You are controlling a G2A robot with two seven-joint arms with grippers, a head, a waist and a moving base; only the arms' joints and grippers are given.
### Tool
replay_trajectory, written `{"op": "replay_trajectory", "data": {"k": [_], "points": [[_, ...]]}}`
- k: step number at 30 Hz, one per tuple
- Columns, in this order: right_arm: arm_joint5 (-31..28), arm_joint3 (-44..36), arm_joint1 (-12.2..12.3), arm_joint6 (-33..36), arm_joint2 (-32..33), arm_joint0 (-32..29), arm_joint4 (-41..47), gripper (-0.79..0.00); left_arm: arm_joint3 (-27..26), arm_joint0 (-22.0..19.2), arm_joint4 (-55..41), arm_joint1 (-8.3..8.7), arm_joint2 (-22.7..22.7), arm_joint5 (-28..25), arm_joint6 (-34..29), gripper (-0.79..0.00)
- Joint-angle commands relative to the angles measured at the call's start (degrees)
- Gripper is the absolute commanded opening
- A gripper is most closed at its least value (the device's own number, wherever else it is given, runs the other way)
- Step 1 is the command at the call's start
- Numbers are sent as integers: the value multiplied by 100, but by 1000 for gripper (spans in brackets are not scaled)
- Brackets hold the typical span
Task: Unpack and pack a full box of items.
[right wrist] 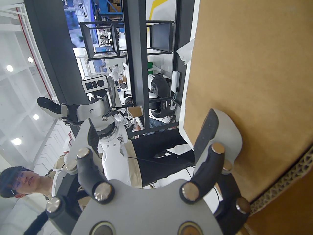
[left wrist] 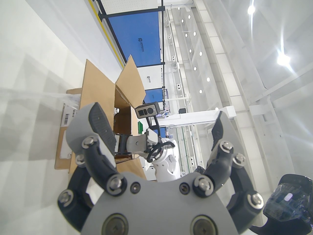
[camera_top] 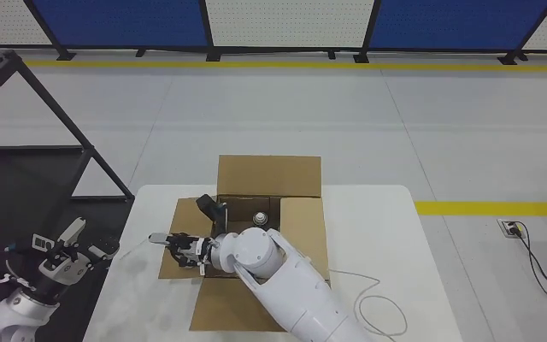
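Top view: cardboard box (camera_top: 269, 175), flaps spread, at the middle of the white table (camera_top: 385, 222), with a white round item (camera_top: 259, 219) inside. Right gripper (camera_top: 177, 249) is over the box's left flap (camera_top: 181, 218). Left gripper (camera_top: 84, 244) is beyond the table's left edge, well apart from the box.

Left wrist view: left gripper (left wrist: 159, 121), jaws released, nothing between them; the box (left wrist: 97, 91) lies farther off.

Right wrist view: right gripper (right wrist: 149, 121), jaws released, one finger (right wrist: 217, 128) against the flap (right wrist: 244, 62).

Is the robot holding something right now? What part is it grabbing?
Nothing is held. The left gripper and the right gripper are both open and empty; the right one only sits right beside a box flap.
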Motion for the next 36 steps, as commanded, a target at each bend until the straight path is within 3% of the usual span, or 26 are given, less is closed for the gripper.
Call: {"op": "replay_trajectory", "data": {"k": [1, 9, 16, 24, 36], "points": [[-60, 59, -10, -31, 19, -40, 51, 0, 0, 0, 0, 0, 0, 0, 0, 0], [-305, 126, -22, -170, 97, -168, 106, 0, 0, 0, 0, 0, 0, 0, 0, 0], [-566, -297, 6, -548, 164, -382, -59, 0, 0, 0, 0, 0, 0, 0, 0, 0], [-807, -1590, 199, -987, 423, -1056, -581, 0, 0, 0, 0, 0, 0, 0, 0, 0], [-268, -3754, 563, -1070, 1035, -2355, -1479, 0, 0, 0, 0, 0, 0, 0, 0, 0]]}}
